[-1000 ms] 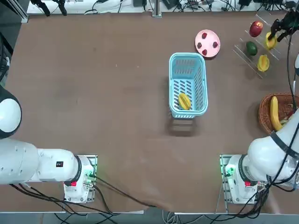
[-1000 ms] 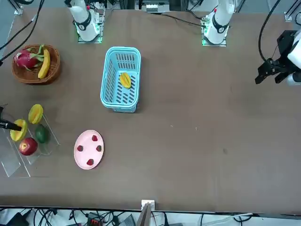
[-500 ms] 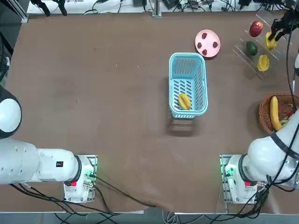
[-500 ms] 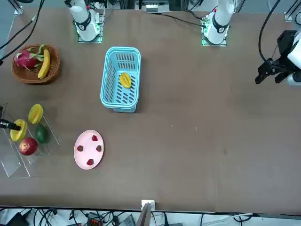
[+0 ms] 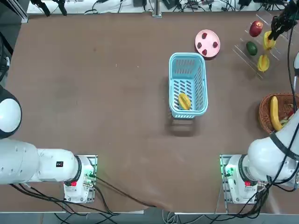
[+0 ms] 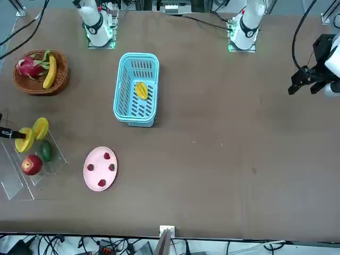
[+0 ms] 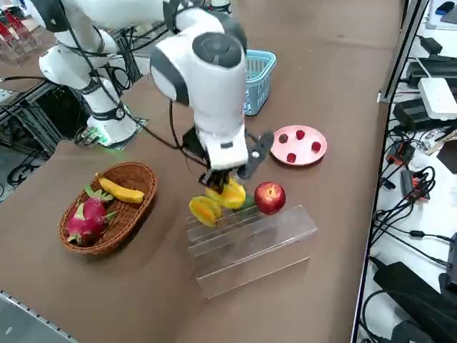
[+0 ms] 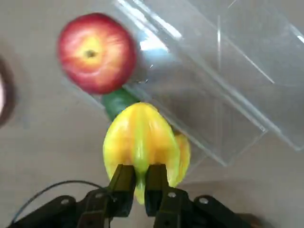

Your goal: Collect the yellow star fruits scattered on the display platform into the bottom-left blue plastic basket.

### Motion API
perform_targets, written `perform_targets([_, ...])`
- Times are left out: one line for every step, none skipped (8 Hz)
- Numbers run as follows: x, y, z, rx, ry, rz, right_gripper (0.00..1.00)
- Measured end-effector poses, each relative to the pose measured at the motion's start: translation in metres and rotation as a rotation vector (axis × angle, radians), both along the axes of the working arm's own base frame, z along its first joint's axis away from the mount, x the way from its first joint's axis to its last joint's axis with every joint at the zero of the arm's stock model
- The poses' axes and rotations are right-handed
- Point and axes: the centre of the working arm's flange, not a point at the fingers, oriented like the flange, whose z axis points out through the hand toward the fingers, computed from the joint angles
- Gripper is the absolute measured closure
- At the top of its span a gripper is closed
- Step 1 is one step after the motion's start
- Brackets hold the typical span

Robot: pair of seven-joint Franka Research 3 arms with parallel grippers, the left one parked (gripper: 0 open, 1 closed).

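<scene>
My right gripper (image 8: 140,183) is shut on a yellow star fruit (image 8: 140,142) and holds it just above the clear display platform (image 7: 250,246) at the table's far right. The top view shows the held star fruit (image 5: 269,40) under the gripper (image 5: 272,35). A second star fruit (image 5: 263,62) rests on the platform close beside it. A third star fruit (image 5: 184,101) lies inside the light blue plastic basket (image 5: 188,56) at the table's middle. In the side view the held fruit (image 7: 232,193) hangs next to the resting one (image 7: 205,209).
A red apple (image 5: 256,28) and a green fruit (image 5: 252,48) sit on the platform beside the gripper. A pink plate (image 5: 207,43) with small red pieces lies between platform and basket. A round wicker basket (image 5: 268,122) with a banana (image 5: 274,113) stands nearer my base.
The right gripper's fingers have closed on the star fruit. It has lifted the fruit slightly and shifted it toward the other star fruit on the platform.
</scene>
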Motion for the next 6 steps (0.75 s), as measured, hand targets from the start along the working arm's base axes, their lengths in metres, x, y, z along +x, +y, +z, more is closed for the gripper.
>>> perform_targets([0.001, 0.011, 0.010, 0.003, 0.013, 0.000, 0.84])
perform_targets([0.001, 0.025, 0.019, 0.002, 0.033, -0.029, 0.84])
perform_targets([0.002, 0.055, 0.036, -0.003, 0.059, -0.076, 0.84])
perform_targets([0.002, 0.103, 0.059, -0.015, 0.094, -0.121, 0.84])
perform_targets([-0.002, 0.166, 0.085, -0.039, 0.128, -0.158, 0.84])
perform_targets([-0.011, 0.231, 0.111, -0.063, 0.143, -0.192, 0.84])
